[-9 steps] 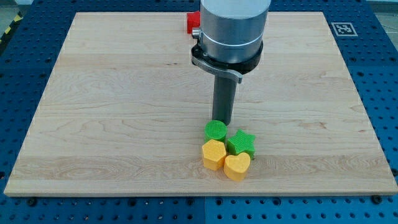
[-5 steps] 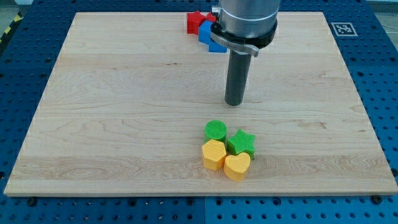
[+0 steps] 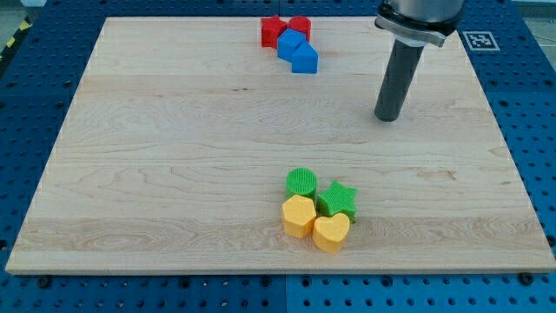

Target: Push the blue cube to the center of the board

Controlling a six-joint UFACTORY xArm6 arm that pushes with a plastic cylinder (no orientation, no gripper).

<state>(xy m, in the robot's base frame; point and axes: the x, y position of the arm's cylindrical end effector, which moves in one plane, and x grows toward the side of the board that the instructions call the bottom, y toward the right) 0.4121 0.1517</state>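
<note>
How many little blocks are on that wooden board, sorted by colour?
Red: 2, red star and another red block
Blue: 2, blue cube and another blue block
Green: 2, green cylinder and green star
Yellow: 2, yellow hexagon and yellow heart
Total: 8

1. The pale wooden board surface [image 3: 174, 156] shows fine lengthwise grain and a smooth, matt finish; at its 1 o'clock corner lies a white printed marker tag [image 3: 479, 39] that looks like paper.
2. Around the board lies a blue perforated base [image 3: 539, 130], metal by its look, with a slight sheen.
3. The straight dark rod is smooth, faintly glossy, down to my tip [image 3: 387, 118].
4. The plastic blocks look matt with fine ribbed layer lines: green round block [image 3: 301, 182], green star block [image 3: 337, 198], yellow hexagon block [image 3: 299, 215], yellow heart block [image 3: 331, 232].
5. At 12 o'clock, two blue plastic blocks [image 3: 298, 51] and two red plastic blocks [image 3: 282, 29] look matt too.
</note>
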